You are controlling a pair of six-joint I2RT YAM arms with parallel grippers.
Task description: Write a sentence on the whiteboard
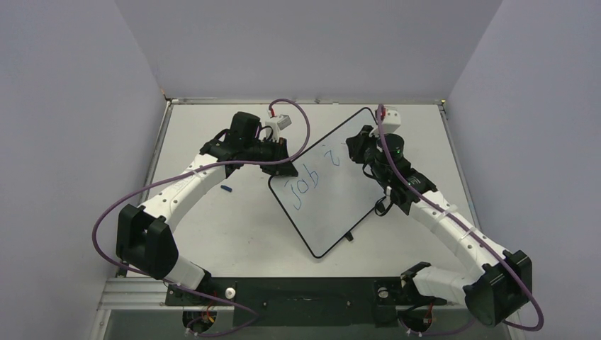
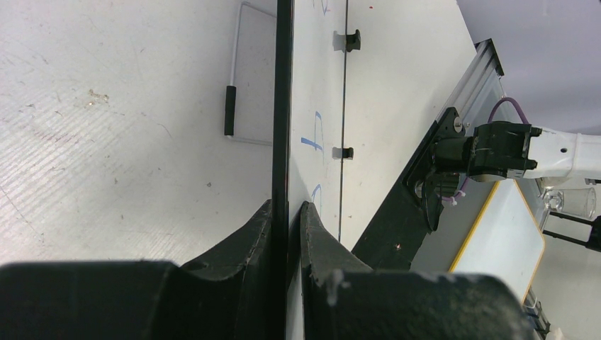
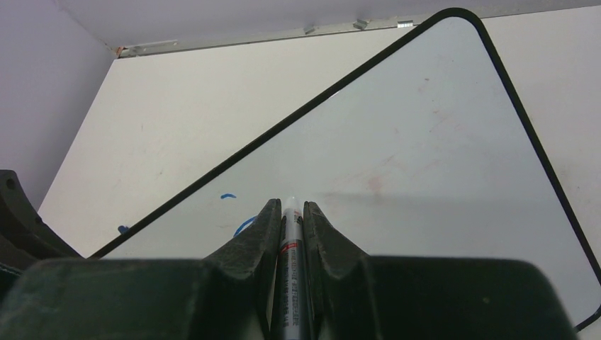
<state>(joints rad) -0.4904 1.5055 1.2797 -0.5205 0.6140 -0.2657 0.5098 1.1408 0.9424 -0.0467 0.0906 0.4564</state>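
Observation:
The whiteboard [image 1: 333, 198] is held up at a tilt over the table between the arms, a white board with a thin black border. The sentence [image 1: 301, 188] is in blue marker, reading roughly "job", with more strokes nearer the right gripper [image 1: 356, 152]. My left gripper [image 1: 281, 168] is shut on the board's left corner; in the left wrist view its fingers [image 2: 287, 207] pinch the black edge [image 2: 283, 106], with blue strokes [image 2: 312, 139] beyond. My right gripper [image 3: 291, 207] is shut on a grey marker [image 3: 290, 244] held over the whiteboard [image 3: 425, 156], beside blue strokes [image 3: 244, 225].
A small blue piece [image 1: 227, 188] lies on the table left of the board. Grey walls close in the table at the back and both sides. The black mounting plate [image 1: 305, 297] with both arm bases runs along the near edge.

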